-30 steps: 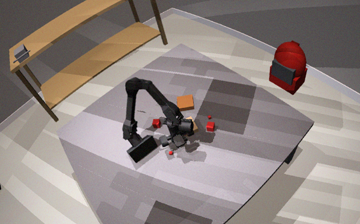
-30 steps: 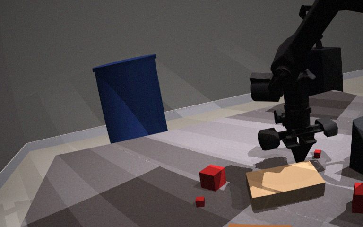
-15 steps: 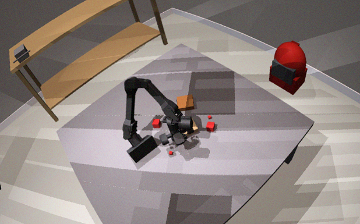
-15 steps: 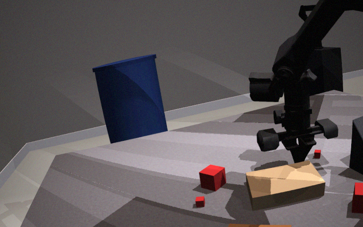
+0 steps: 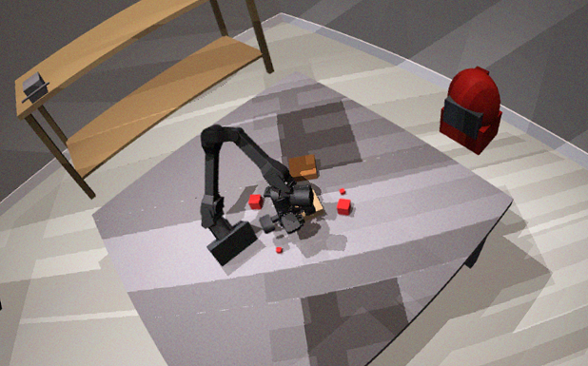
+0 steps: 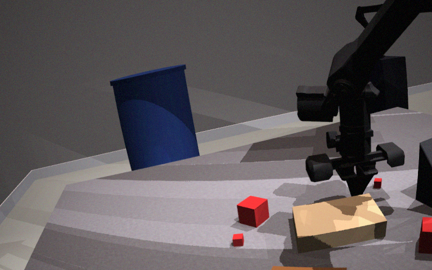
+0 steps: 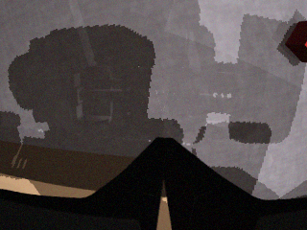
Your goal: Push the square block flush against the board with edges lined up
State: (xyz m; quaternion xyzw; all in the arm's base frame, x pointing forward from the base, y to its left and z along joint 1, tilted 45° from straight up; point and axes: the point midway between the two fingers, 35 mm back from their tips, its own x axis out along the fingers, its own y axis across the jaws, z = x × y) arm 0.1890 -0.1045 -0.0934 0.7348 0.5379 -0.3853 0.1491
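The tan board [image 6: 337, 223] [image 5: 319, 205] [image 7: 29, 187] lies flat on the grey table [image 5: 409, 217]. The orange square block [image 5: 302, 166] lies apart from it; in the exterior view only its top edge [image 6: 309, 268] shows, at the bottom of the frame. My gripper [image 6: 358, 192] [image 5: 302, 216] [image 7: 163, 145] is shut and empty. It points down, with its tip low at the board's long side that faces away from the block. I cannot tell whether the tip touches the board.
Red cubes lie around the board: two larger ones [image 5: 254, 201] [image 5: 344, 206] [image 6: 252, 210] and small ones [image 5: 278, 249] [image 6: 238, 239] [image 6: 377, 182]. The arm's base [image 5: 230, 242] stands close by. A blue bin [image 6: 156, 117], a wooden shelf [image 5: 143, 85] and a red object [image 5: 471, 109] stand off the table.
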